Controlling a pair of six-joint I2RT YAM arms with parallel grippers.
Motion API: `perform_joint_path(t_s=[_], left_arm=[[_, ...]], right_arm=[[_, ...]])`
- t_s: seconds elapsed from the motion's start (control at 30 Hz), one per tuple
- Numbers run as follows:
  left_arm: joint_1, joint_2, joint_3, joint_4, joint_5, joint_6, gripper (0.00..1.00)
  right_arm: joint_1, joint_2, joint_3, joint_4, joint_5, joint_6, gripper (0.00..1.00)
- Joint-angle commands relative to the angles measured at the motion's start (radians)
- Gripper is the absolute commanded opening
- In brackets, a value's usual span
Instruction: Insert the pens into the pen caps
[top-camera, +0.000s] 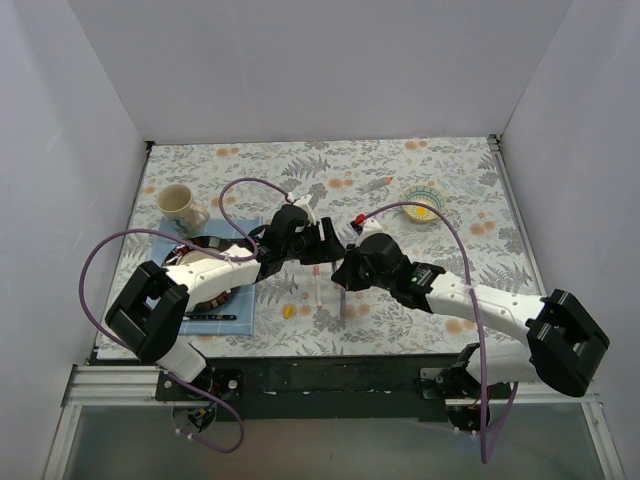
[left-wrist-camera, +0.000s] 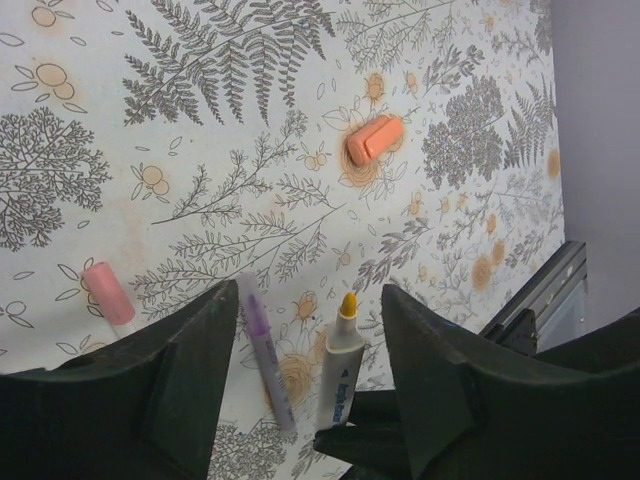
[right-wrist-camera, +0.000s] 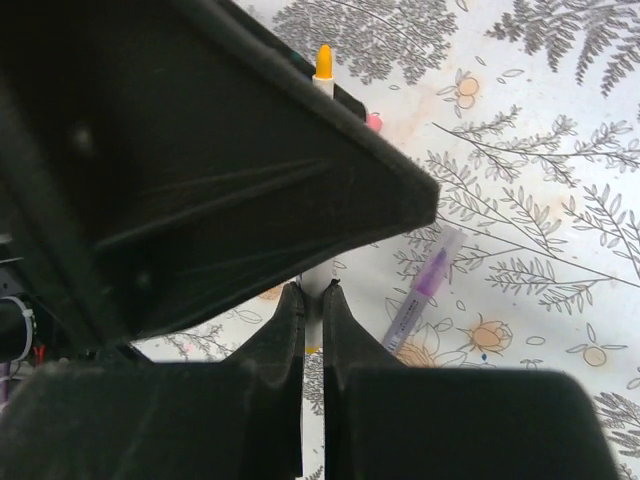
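Note:
My right gripper (right-wrist-camera: 313, 290) is shut on the pale pen (right-wrist-camera: 322, 75) and holds it above the table; its yellow-orange tip (left-wrist-camera: 348, 303) points up between my left gripper's fingers. My left gripper (left-wrist-camera: 310, 340) is open and straddles that pen (left-wrist-camera: 340, 375) without touching it. The purple pen (left-wrist-camera: 262, 350) lies on the tablecloth beside it and also shows in the right wrist view (right-wrist-camera: 425, 290). The white-pink pen (left-wrist-camera: 108, 293) lies further left. The orange cap (left-wrist-camera: 374, 139) lies alone on the cloth. In the top view both grippers (top-camera: 322, 240) (top-camera: 350, 268) meet mid-table, with a small yellow cap (top-camera: 288, 311) nearby.
A mug (top-camera: 180, 205) stands at the back left and a small yellow-centred bowl (top-camera: 423, 205) at the back right. A dark plate (top-camera: 215, 285) sits on a blue cloth (top-camera: 222, 317) under the left arm. The table's near edge rail (left-wrist-camera: 540, 295) is close.

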Motion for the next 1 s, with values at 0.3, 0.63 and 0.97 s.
perform_joint_path(t_s=[0.3,0.63,0.97], left_arm=[[0.000,-0.056,-0.023,0.056,0.145,-0.035,0.00],[0.000,-0.099,-0.044,0.064,0.171,-0.086,0.09],[0.004,-0.237,0.069,-0.382,-0.207,0.047,0.77]], right_arm=[[0.022,-0.045,-0.059,0.181,-0.082,-0.018,0.29],[0.022,-0.034,-0.084,0.234,-0.131,-0.001,0.01],[0.022,-0.114,-0.122,0.158,-0.047,0.023,0.01]])
